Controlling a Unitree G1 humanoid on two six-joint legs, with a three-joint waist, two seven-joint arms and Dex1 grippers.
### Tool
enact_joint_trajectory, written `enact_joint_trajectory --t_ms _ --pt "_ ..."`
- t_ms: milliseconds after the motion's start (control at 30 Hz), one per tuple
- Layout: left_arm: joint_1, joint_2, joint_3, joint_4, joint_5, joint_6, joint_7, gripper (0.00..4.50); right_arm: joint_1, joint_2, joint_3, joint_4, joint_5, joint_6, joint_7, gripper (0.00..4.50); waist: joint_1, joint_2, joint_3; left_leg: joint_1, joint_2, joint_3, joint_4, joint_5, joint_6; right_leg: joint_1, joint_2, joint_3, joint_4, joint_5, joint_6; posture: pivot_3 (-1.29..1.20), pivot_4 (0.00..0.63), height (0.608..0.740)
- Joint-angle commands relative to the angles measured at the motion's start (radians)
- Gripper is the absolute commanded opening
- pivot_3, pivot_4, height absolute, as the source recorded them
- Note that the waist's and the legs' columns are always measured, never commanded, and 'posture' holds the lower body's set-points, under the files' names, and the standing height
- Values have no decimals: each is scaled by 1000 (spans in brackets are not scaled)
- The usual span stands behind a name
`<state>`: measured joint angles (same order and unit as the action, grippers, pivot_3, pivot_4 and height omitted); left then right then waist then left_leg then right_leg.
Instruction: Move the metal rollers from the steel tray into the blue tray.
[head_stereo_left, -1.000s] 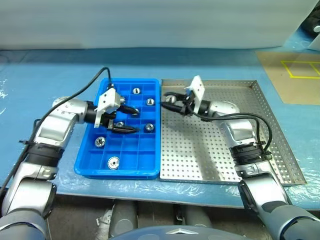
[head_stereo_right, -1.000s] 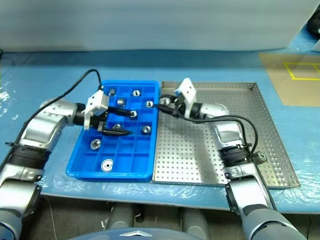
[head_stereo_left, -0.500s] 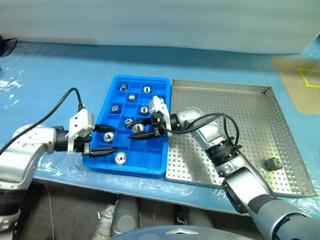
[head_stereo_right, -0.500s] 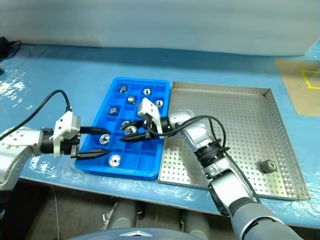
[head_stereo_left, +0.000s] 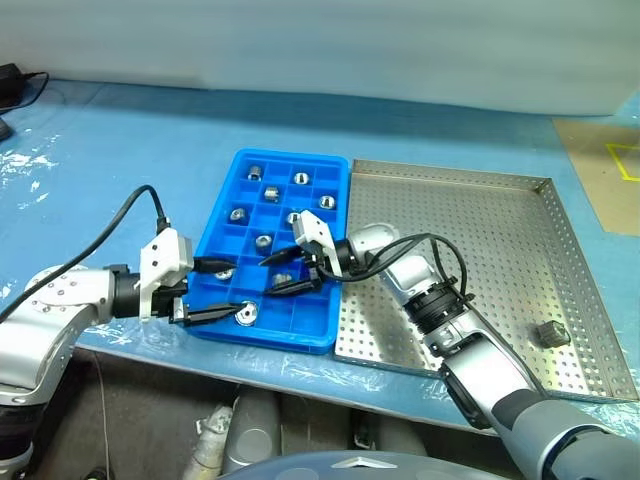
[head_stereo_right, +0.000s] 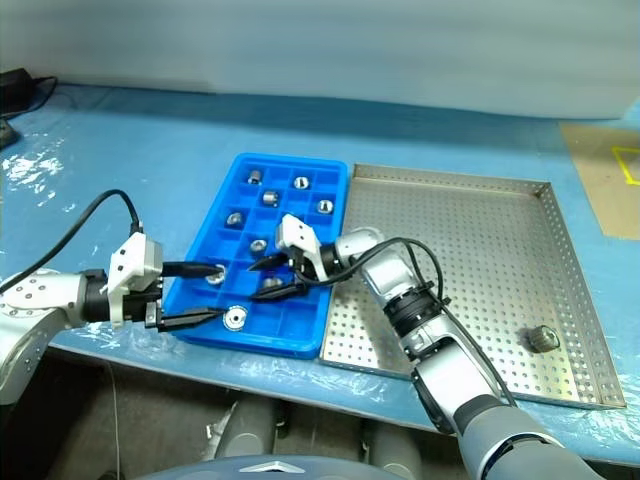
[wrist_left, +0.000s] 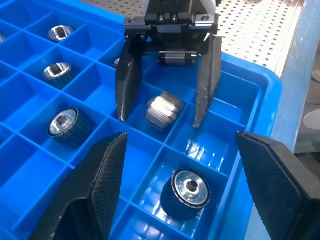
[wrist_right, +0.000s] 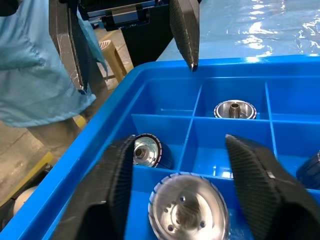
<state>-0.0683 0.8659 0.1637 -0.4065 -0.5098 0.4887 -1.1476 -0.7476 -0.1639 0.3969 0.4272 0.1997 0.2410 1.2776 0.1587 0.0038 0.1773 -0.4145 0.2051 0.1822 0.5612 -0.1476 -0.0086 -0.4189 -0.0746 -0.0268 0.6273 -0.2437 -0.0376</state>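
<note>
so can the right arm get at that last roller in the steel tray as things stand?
Probably yes. The roller lies alone by the steel tray's right rim, nothing around it. The right end effector is open over the blue tray, so the arm must swing back across first.

right claw (head_stereo_left: 284, 272) opened, released roller (wrist_left: 163, 108) into blue tray (head_stereo_left: 232, 185)

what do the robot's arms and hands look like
Both arms have silver-grey rounded shells with black joint rings. A loose black cable loops along each arm. Each wrist carries a small white boxy block. The left hand and right hand each have two black tapered fingers ending in points; seen close in the wrist views, the fingers have a finely textured, woven-looking surface.
</note>
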Motion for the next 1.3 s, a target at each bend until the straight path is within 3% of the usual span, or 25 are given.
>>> enact_joint_trajectory --t_ms 33,300,433,600,767,867,1100,1300 --pt "-37 13 -8 13 -10 -10 -8 3687 -23 19 -36 -15 20 21 -20 3687 -1 0 0 0 0 0 0 1 -2 0 0 0 0 0 0 316 150 740" --pt "-186 -37 -119 109 11 -40 -32 3687 -9 -38 -135 -140 72 97 -52 3687 -5 0 0 0 -1 0 2 3 -4 0 0 0 5 0 0 192 150 740" --pt "-299 -95 -207 211 42 -86 -75 3687 -1 -118 -234 -310 175 255 -82 3687 -9 0 0 1 -1 0 5 4 -6 -1 0 1 10 0 0 78 150 740" --pt "-444 -182 -309 365 90 -159 -158 3687 99 -256 -309 -487 192 338 -159 3687 -19 -1 0 6 -1 0 5 6 -9 2 0 3 13 0 0 -51 150 740" --pt "-568 -286 -378 533 137 -243 -235 3687 261 -384 -418 -631 198 391 -262 3687 -51 -1 -1 6 -2 1 6 6 -9 3 0 4 13 0 0 -208 150 740" --pt "-641 -365 -420 644 167 -304 -282 3687 428 -441 -553 -733 210 425 -349 3687 -77 -1 -1 6 -2 1 6 5 -8 3 1 5 12 0 0 -338 150 740" --pt "-740 -486 -452 835 208 -410 -376 3687 730 -465 -768 -898 233 458 -493 3687 -146 -1 -1 8 -2 10 8 1 -1 5 2 7 9 0 1 -463 150 740" --pt "-766 -551 -456 930 235 -470 -418 3687 845 -491 -902 -903 231 439 -550 3687 -186 0 -1 14 -2 14 10 -2 4 12 2 8 6 0 1 -512 150 740"
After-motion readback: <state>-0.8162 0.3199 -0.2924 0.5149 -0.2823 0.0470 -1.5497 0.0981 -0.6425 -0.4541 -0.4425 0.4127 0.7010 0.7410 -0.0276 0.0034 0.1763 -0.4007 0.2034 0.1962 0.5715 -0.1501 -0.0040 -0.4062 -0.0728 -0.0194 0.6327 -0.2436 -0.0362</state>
